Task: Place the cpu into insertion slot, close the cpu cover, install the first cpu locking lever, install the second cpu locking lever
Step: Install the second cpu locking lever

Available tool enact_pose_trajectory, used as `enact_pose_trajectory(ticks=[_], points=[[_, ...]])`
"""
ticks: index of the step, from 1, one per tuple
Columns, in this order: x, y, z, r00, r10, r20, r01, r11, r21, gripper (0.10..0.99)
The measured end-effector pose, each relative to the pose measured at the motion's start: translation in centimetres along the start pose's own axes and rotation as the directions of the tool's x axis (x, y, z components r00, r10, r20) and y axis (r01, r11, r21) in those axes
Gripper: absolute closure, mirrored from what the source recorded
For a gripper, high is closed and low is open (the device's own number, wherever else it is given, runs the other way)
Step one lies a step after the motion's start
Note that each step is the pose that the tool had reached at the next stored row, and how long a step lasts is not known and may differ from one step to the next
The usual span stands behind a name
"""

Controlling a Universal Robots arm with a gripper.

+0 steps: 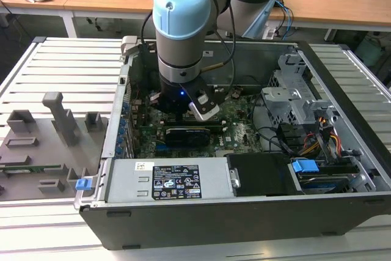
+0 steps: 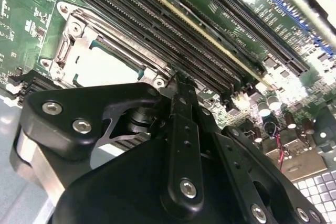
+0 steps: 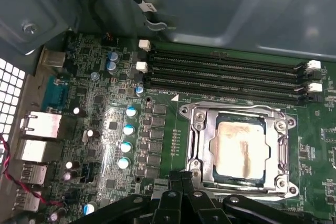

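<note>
Across the exterior view from its left, a grey slatted table (image 1: 55,59) carries several grey printed holders (image 1: 58,117). Next comes the open black computer case (image 1: 342,84). The blue-jointed arm reaches down into the case, its black end effector (image 1: 183,109) low over the green motherboard (image 1: 235,120). At the exterior view's right, the case holds a silvery drive cage (image 1: 293,99), bundled cables (image 1: 317,139) and a blue clip (image 1: 304,166).

In the first wrist view, silver ports (image 3: 39,127) and blue-topped capacitors (image 3: 127,137) are followed by black memory slots (image 3: 226,74). Just beside those is the insertion slot, a square socket with a silvery rim (image 3: 241,148). The cpu, a flat square chip with a pale, smeared metal top (image 3: 239,150), already lies seated in it. The cpu cover, a thin silvery frame plate (image 3: 202,145), appears to be folded down around the chip, which shows through its cut-out.

I judge that placing and covering are done and the locking levers are the step in hand. That calls for a firm hooked push at the socket's edge without scraping the board.

The end effector (image 3: 181,190) hangs just beside the socket's near edge. Its fingers (image 2: 181,124) are pressed together, clenched on nothing that I can see.
</note>
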State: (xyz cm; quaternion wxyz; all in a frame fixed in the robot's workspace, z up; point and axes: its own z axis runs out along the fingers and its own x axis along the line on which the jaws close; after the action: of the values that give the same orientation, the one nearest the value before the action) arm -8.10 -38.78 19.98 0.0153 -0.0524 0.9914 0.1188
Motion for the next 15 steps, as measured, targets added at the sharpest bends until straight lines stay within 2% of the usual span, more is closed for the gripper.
enact_pose_trajectory(ticks=[6, 9, 15], points=[[0.04, 0.01, 0.14, 1.0000, 0.000, 0.0005, 0.000, 1.0000, -0.005, 0.976], [-0.01, 0.26, -0.88, 1.0000, 0.000, 0.0004, 0.000, 1.0000, -0.004, 0.976], [-0.04, 0.47, -1.72, 1.0000, 0.000, 0.0004, 0.000, 1.0000, -0.004, 0.976]])
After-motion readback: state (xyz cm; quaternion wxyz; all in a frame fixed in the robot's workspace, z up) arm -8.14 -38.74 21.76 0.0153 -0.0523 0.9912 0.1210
